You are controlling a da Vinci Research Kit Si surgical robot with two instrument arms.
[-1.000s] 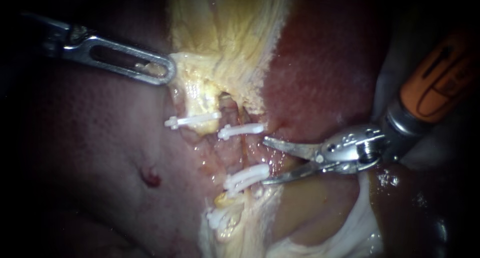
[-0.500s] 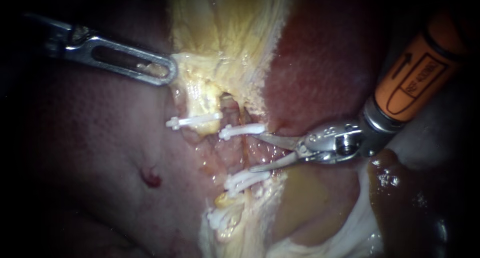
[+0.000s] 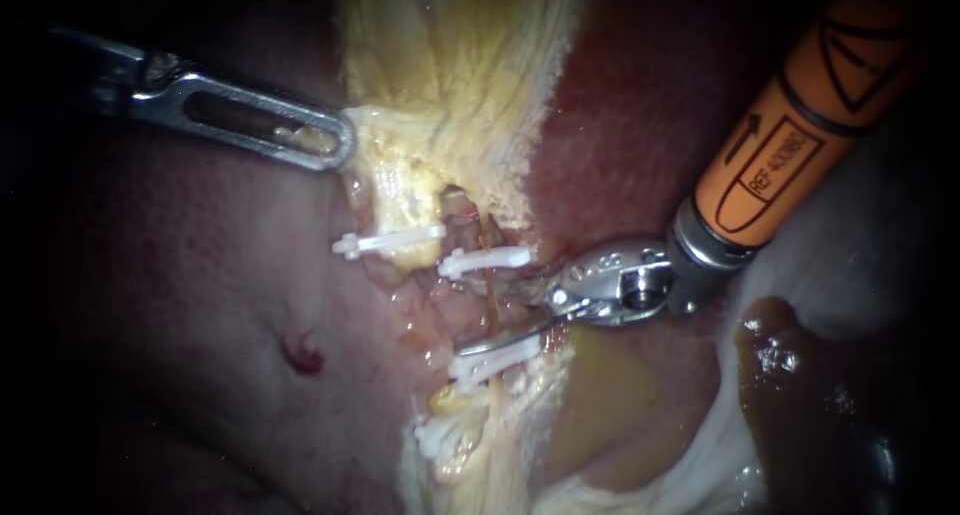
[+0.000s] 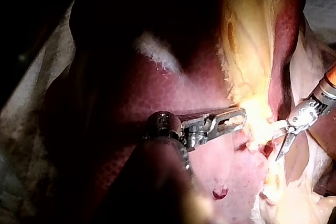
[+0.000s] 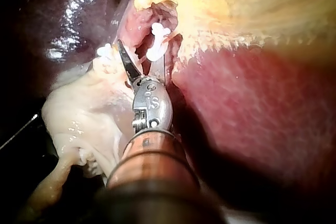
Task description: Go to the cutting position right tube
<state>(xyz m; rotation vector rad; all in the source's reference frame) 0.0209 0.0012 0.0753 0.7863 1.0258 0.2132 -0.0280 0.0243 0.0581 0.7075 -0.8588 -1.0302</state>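
Between two sets of white clips at the middle of the endoscope view runs the right tube (image 3: pixel 490 300), a thin reddish strand going up and down the picture. The upper clip (image 3: pixel 485 260) crosses it above, and a pair of clips (image 3: pixel 492 360) crosses it below. The right instrument (image 3: pixel 470 313) comes in from the upper right. Its two narrow blades stand well apart, one just under the upper clip and the other just above the pair, with the bare stretch of tube between them. Whether either blade touches the tube cannot be told. The right wrist view also shows the blades spread to either side of the strand.

Behind the metal wrist sits an orange sleeve (image 3: pixel 790 145) with dark printed markings on it.

Beside the right tube, towards the left, another clip (image 3: pixel 385 241) lies across a pale yellow stump. The left instrument (image 3: pixel 335 145) reaches in from the left. Its slotted jaws are closed together on the edge of the yellow tissue (image 3: pixel 400 175), and a bit of that tissue shows through the slot. Dark red liver (image 3: pixel 640 125) lies above and to the left of the right instrument. A small red spot (image 3: pixel 300 355) marks the pink surface well to the left of the clips.
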